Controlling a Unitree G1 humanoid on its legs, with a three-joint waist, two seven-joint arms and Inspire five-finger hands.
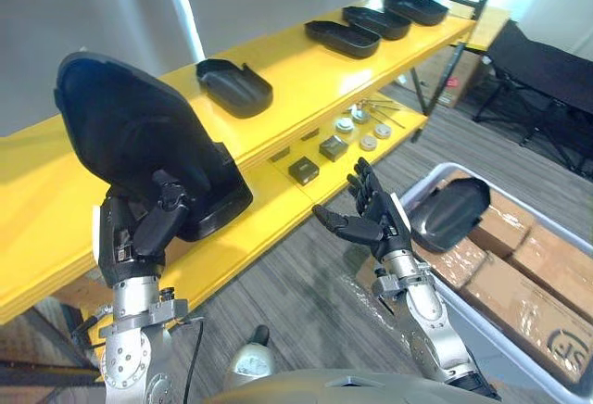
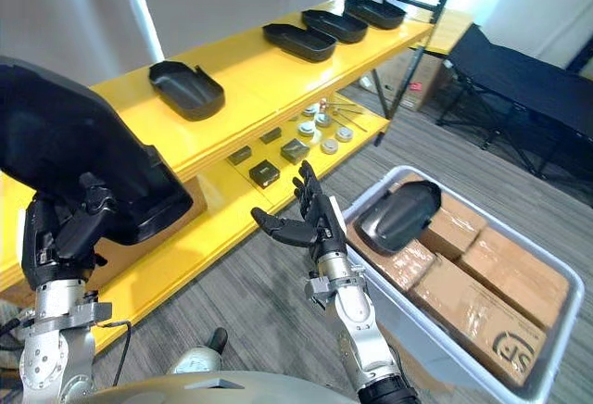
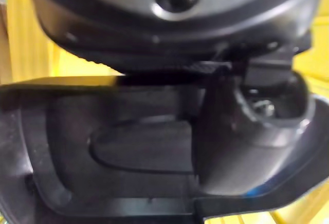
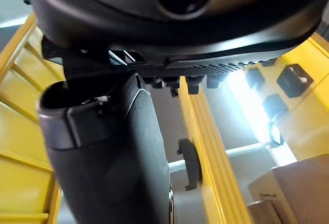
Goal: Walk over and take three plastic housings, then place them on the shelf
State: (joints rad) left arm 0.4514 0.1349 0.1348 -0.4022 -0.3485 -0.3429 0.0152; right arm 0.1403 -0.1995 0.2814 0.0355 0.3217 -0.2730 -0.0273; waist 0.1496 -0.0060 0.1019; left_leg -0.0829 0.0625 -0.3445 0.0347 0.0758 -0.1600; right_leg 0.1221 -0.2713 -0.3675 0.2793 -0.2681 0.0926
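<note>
Black plastic fills my left hand (image 1: 139,228). My fingers and thumb are curled tight round the low end of one housing (image 1: 139,135). I hold it up on its end, a bit tilted, with its hollow side to my eyes. It hangs over the front of the yellow shelf (image 1: 296,75), above the low board. My left wrist view looks into the hollow inside of this housing, with my thumb (image 3: 226,131) lying across it.

My right hand (image 1: 375,214) holds nothing. Its fingers are straight and spread wide, and the thumb sticks out to the side. It hovers over the grey floor (image 1: 306,274), between the shelf and the grey bin (image 2: 422,334).

On the top board of the shelf lie four more housings, all with the hollow side up. The near housing (image 1: 234,87) lies by itself. The far three (image 1: 343,38) lie in a row, close to each other, toward the far end of the board.

On the low board sit small parts (image 1: 333,148). Some are dark and square, and some are round and silver. They sit near each other.

Inside the bin are brown cardboard boxes (image 2: 514,279). The bin housing (image 2: 397,214) lies on top of the boxes, at the end of the bin close to my right hand.
</note>
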